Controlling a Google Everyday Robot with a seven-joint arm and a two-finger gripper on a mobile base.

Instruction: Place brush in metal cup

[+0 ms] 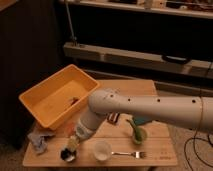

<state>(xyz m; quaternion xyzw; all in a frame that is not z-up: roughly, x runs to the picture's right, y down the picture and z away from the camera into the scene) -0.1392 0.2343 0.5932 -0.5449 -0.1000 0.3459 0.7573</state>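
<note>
The metal cup (68,156) stands at the front left corner of the wooden table (155,150). My gripper (73,143) hangs at the end of the white arm (150,107), directly above the cup. A short whitish piece with a dark end shows at the gripper tip, pointing down into the cup's mouth; it looks like the brush (70,149). I cannot tell whether the brush rests in the cup or hangs from the gripper.
An orange bin (50,100) sits at the back left. A white cup (102,149) and a metal fork (128,154) lie at the front. A green cup (138,133), a dark reddish block (113,118) and a grey-blue cloth (39,140) are nearby.
</note>
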